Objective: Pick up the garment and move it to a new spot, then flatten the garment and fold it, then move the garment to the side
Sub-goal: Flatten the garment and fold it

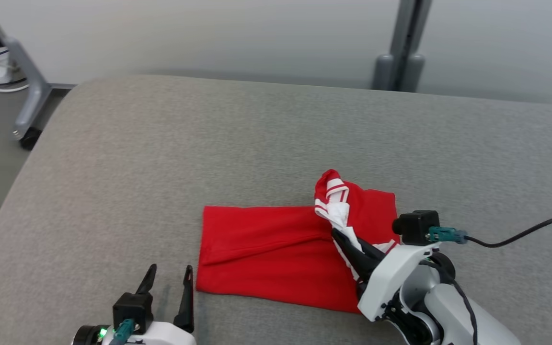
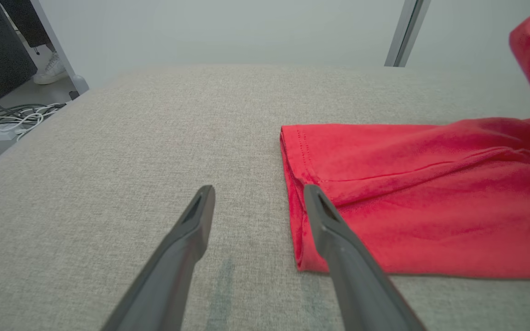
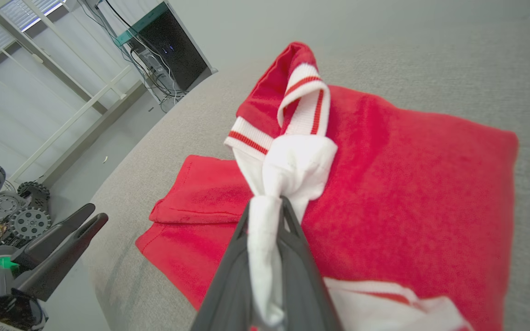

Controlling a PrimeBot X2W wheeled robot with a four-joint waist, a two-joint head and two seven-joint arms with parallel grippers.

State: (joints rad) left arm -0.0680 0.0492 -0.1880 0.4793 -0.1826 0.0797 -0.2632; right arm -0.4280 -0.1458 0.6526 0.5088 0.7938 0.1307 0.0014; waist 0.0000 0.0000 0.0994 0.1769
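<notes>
Right wrist view: garment [image 3: 407, 184], judged soft, light, limp; best taken at edges. Right hand [image 3: 265, 204] clamped on its white trim [image 3: 299, 165]; left hand [image 2: 258, 191] spread wide, empty, hem [image 2: 290, 174] beside it.

Red garment [image 1: 276, 254], white red-striped trim, mostly flat on grey surface [image 1: 161, 167], trimmed end bunched and raised.

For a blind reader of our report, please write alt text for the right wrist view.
The right gripper is shut on a white, red-striped part of the red garment, lying on a grey surface. The left gripper shows at lower left.
</notes>
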